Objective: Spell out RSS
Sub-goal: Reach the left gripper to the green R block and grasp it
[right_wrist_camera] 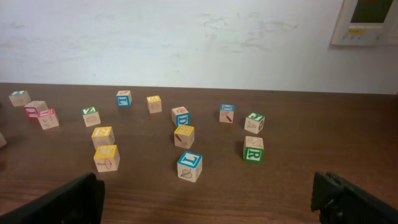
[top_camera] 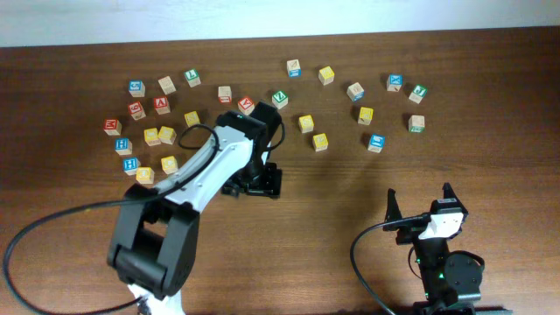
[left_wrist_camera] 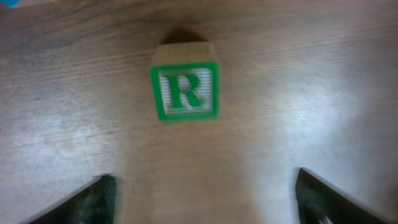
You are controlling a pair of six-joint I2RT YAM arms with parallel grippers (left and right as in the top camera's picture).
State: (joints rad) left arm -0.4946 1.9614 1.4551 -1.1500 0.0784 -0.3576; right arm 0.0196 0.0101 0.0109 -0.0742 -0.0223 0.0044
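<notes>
A green-bordered cube with a green R (left_wrist_camera: 185,91) lies on the table in the left wrist view, ahead of my left gripper (left_wrist_camera: 202,182), whose fingers are spread wide and hold nothing. In the overhead view my left gripper (top_camera: 254,180) points down at mid-table and hides that cube. Another green R cube (right_wrist_camera: 253,150) stands at the right (top_camera: 416,123). Several yellow-faced cubes are scattered about, e.g. (top_camera: 320,141). I cannot read an S on any of them. My right gripper (top_camera: 420,203) is open and empty near the front edge (right_wrist_camera: 205,186).
Many letter cubes lie scattered across the far half of the brown table (top_camera: 350,184): a red, blue and yellow cluster at the left (top_camera: 144,122), and a blue-faced cube (right_wrist_camera: 189,166) closest to my right gripper. A white wall rises behind the table.
</notes>
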